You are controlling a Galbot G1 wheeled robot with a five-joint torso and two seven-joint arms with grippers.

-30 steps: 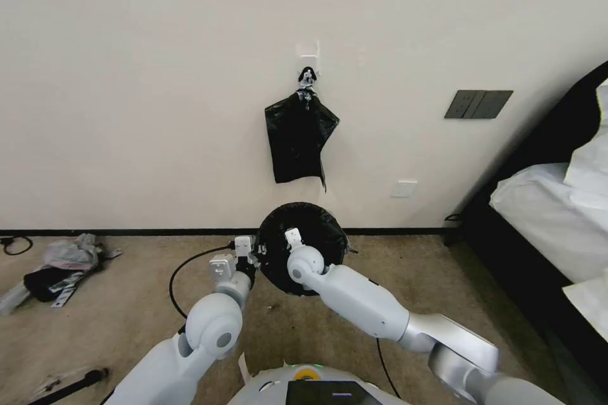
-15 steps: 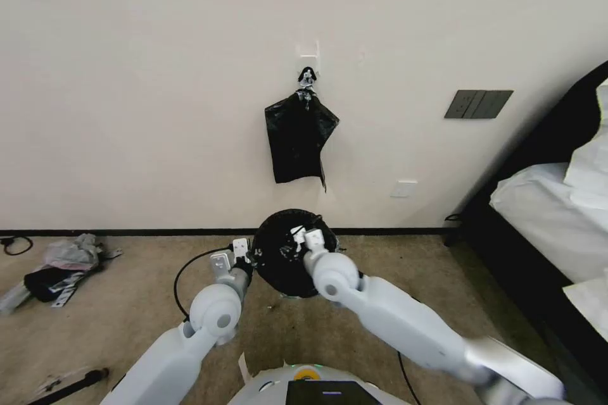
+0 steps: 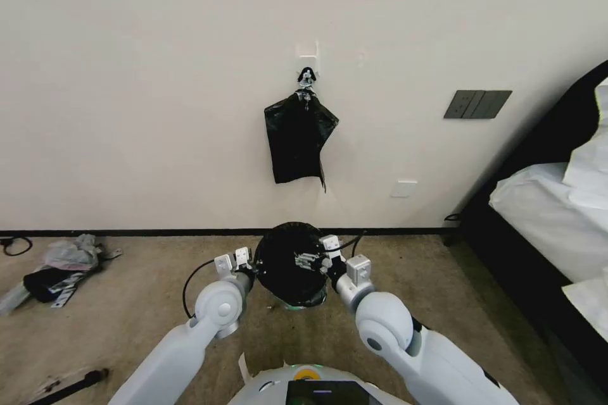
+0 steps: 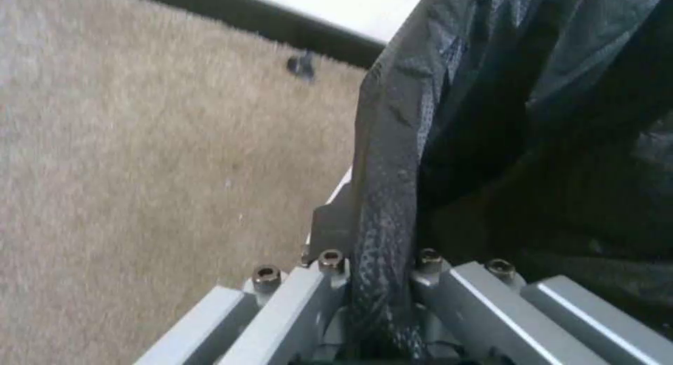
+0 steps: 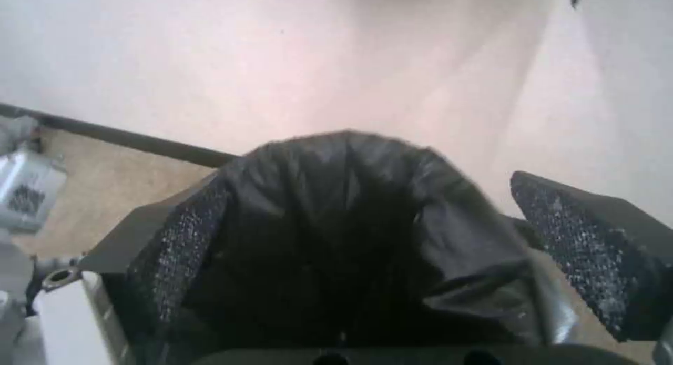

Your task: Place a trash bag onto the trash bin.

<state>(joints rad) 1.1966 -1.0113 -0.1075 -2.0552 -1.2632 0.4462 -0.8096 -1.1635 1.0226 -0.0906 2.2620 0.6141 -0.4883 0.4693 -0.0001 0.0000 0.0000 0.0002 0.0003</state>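
Both grippers flank the trash bin (image 3: 297,301). The left gripper (image 3: 248,264) pinches the trash bag (image 3: 288,259) at the bin's left edge. The right gripper (image 3: 316,261) gapes wide, hovering above the bin's opening, with no bag edge between its pads (image 5: 582,249).

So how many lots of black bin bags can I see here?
2. One trash bag is draped over the trash bin on the carpet, held by the left gripper, the right gripper open above it. A bundle of bags hangs on the wall hook above.
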